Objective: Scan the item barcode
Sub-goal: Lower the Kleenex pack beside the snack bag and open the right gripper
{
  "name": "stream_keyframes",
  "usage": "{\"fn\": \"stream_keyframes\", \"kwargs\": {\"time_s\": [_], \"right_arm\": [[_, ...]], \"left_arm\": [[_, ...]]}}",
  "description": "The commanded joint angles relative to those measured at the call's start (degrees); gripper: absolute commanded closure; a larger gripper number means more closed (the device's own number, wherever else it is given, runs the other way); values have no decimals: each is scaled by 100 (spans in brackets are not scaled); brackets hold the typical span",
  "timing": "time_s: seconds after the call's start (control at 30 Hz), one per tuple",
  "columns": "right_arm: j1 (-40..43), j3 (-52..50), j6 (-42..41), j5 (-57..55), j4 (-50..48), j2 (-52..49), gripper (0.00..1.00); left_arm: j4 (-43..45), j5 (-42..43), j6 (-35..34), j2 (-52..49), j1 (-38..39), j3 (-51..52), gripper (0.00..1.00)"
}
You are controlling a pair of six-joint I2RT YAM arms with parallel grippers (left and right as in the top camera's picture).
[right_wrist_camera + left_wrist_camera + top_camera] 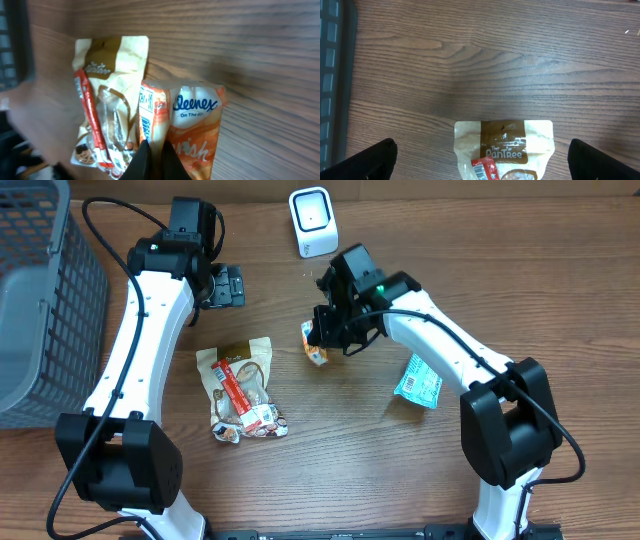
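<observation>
Open tabletop (450,260) separates scanner (312,220) and orange Kleenex pack (195,125), seemingly lifted, pinched in the closed right gripper (150,152); left gripper (226,287) gapes, empty.

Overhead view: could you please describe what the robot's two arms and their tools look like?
Both the left arm and the right arm have smooth white links between bulky black joint housings. A thin black cable loops along each arm. The left tool and the right tool are black, and a small green light glows near the right arm's wrist.
</observation>
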State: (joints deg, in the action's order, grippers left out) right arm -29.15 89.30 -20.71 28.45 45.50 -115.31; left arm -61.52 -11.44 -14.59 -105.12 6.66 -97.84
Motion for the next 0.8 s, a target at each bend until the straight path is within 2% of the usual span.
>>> {"fn": "stream_keyframes", "kwargs": {"time_s": [0.0,0.27,0.77], "right_arm": [[-122,-496,-55,791,-330,39,96],[-334,-1178,-267,1147,-1499,39,96],[-680,-1777,-686,741,-2608,31,96]], "left_arm": [[4,-74,-20,87,11,-90,0],[4,-74,-20,87,11,-90,0],[4,-74,-20,87,11,-90,0]]}}
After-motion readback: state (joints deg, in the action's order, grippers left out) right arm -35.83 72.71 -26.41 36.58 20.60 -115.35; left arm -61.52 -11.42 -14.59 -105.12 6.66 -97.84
